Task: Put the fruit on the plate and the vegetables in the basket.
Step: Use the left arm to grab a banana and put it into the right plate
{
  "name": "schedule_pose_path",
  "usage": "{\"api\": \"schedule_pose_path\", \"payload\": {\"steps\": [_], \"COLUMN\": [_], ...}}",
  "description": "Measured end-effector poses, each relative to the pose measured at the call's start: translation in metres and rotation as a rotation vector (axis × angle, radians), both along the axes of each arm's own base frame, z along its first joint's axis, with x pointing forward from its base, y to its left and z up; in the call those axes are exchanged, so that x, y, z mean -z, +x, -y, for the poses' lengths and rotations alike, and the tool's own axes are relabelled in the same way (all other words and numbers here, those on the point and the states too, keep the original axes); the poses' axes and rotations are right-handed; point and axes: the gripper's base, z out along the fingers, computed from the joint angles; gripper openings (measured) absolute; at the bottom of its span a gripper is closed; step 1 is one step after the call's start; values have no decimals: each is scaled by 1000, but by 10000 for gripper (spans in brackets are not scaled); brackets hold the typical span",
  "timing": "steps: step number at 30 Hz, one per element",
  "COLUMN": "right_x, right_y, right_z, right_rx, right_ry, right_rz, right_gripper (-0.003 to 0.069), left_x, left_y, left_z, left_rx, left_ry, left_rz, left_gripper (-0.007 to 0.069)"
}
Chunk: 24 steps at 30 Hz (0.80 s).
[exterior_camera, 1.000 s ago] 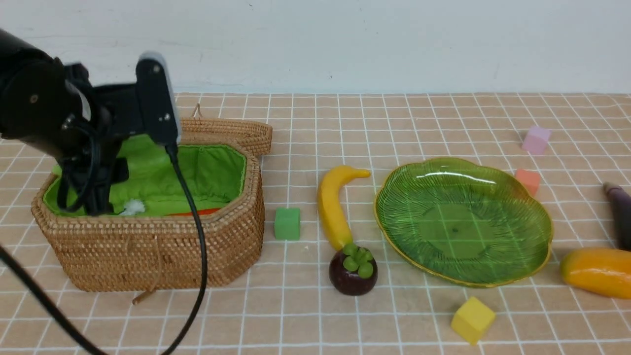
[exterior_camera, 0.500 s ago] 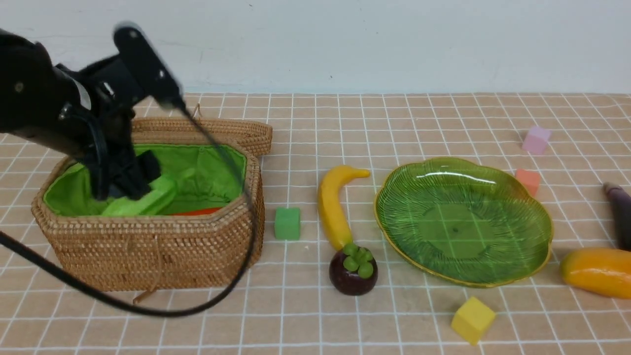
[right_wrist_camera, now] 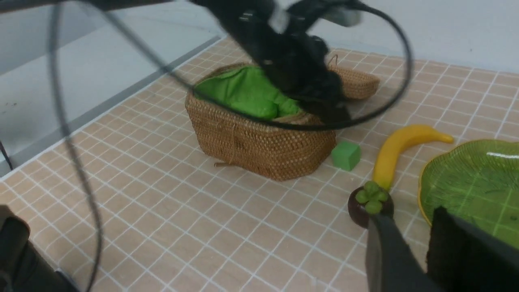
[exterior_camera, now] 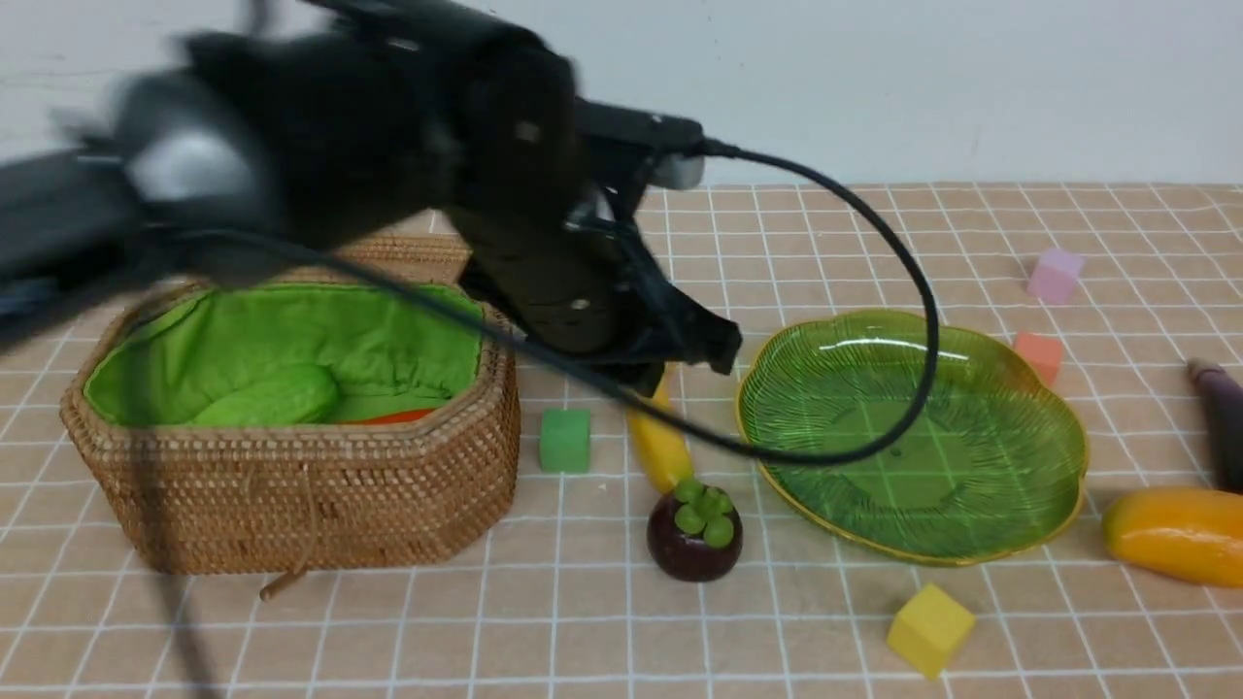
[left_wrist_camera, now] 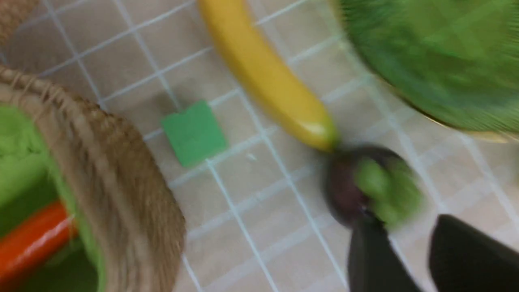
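Left gripper (left_wrist_camera: 405,227) positioned over banana (exterior_camera: 658,437) and mangosteen (exterior_camera: 694,534), fingers parted, nothing gripped: fruit pick judged next. Right gripper (right_wrist_camera: 409,219) parted, empty. Gourd (exterior_camera: 272,398) and carrot (exterior_camera: 388,417) lodged in basket (exterior_camera: 291,505). Plate (exterior_camera: 971,558) bare. Mango (exterior_camera: 1175,534) and eggplant (exterior_camera: 1222,417) sited beyond it.

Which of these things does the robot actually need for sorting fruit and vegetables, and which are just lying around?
Part of the job: banana, mangosteen, mango, eggplant, carrot, gourd, plate, basket.

Just lying about: green cube, yellow cube, pink cube, orange cube.
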Motion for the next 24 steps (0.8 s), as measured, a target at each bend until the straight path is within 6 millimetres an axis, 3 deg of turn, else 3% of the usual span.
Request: {"api": "schedule_pose_path", "payload": {"steps": [1,5,13,21,24], "right_x": [1,2,2,3,3], "right_y": [0,-1,-1,-1,-1], "right_z": [0,-1,-1,0,0], "right_rx": [-5,-14,-15,-15,-13], "right_ry": [-6,-15,-16,-20,-23], "right_rz": [-7,-20,-21,-23,-22], "right_gripper": [183,183,194,198,199], "left_x": [0,36,91,120,127], "left_y": [7,43,86,96,98], "left_z": [4,29,45,45,46], "left_rx": [-14,-48,-45,-87,-87], "left_ry": [-3,19,169,229,232], "left_rz": [8,-4,66,72,70], "left_gripper": [300,407,428,425,372]}}
